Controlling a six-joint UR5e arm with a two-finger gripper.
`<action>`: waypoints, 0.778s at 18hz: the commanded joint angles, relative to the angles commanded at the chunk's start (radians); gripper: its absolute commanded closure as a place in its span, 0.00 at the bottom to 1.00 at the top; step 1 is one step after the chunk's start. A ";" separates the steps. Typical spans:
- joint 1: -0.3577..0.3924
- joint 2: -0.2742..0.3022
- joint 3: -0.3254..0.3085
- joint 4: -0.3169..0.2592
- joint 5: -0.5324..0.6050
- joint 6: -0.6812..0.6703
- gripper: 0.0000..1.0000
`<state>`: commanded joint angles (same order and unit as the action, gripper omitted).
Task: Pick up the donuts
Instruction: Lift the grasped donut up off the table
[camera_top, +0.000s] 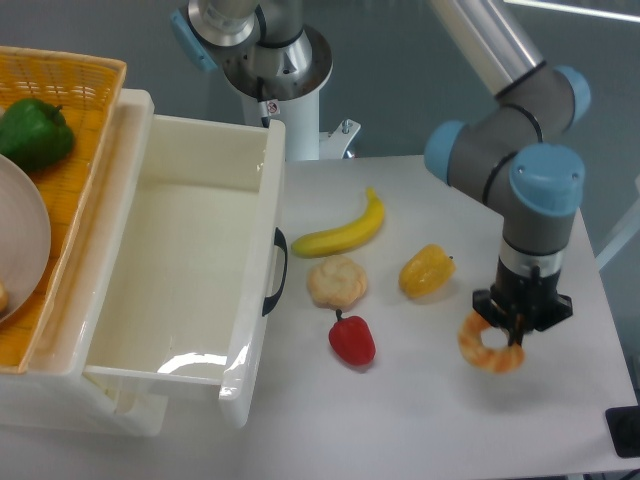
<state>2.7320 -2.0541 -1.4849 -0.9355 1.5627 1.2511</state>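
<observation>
1. The gripper had its jaws clamped on the donut, holding it tilted and clear of the table.
2. The donut hung at about four o'clock from the yellow pepper, well apart from the red pepper.
</observation>
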 joint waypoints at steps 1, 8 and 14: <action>0.002 0.003 0.009 -0.023 0.034 0.057 0.96; 0.005 -0.041 0.205 -0.296 0.099 0.185 0.94; 0.003 -0.041 0.212 -0.305 0.106 0.185 0.90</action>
<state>2.7351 -2.0954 -1.2732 -1.2410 1.6690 1.4358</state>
